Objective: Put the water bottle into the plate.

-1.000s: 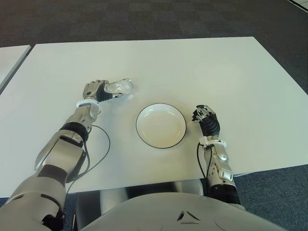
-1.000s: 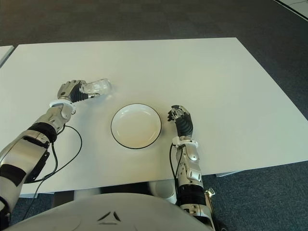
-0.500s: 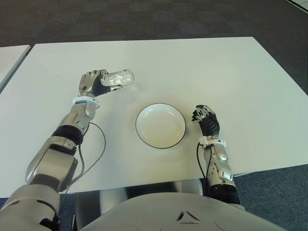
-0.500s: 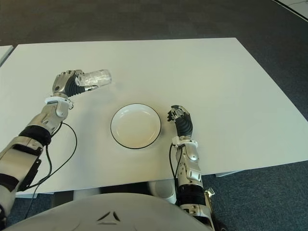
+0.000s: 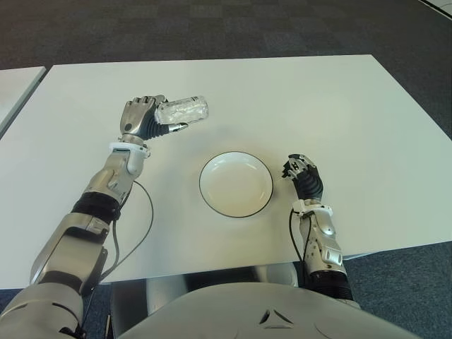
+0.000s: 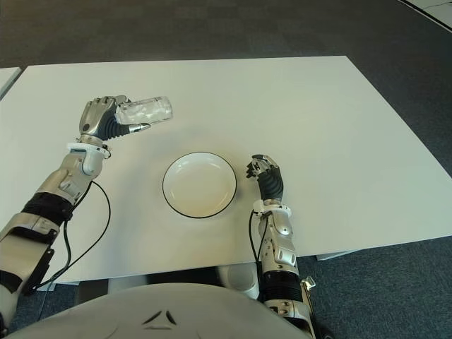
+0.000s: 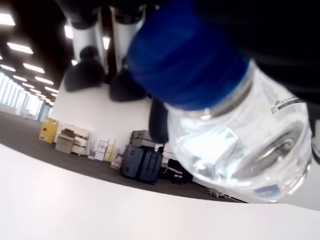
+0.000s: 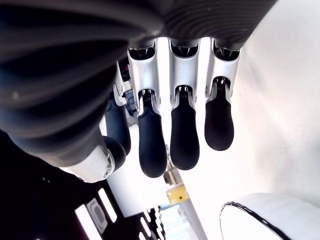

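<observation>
A white counter [image 5: 318,99] stands on dark carpet, with a second white surface just showing past its left edge. The left hand [image 5: 141,119] has its fingers wrapped around a clear water bottle [image 5: 182,111] with a blue cap, holding it sideways above the counter, up and left of the black-rimmed white plate [image 5: 236,183]; its label print is too small to read. The right hand [image 5: 302,173] shows just right of the plate, fingers loosely curled and holding nothing, with broad bare counter beyond.

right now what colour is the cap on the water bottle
Blue; the water bottle cap shows best in the left wrist view.
</observation>
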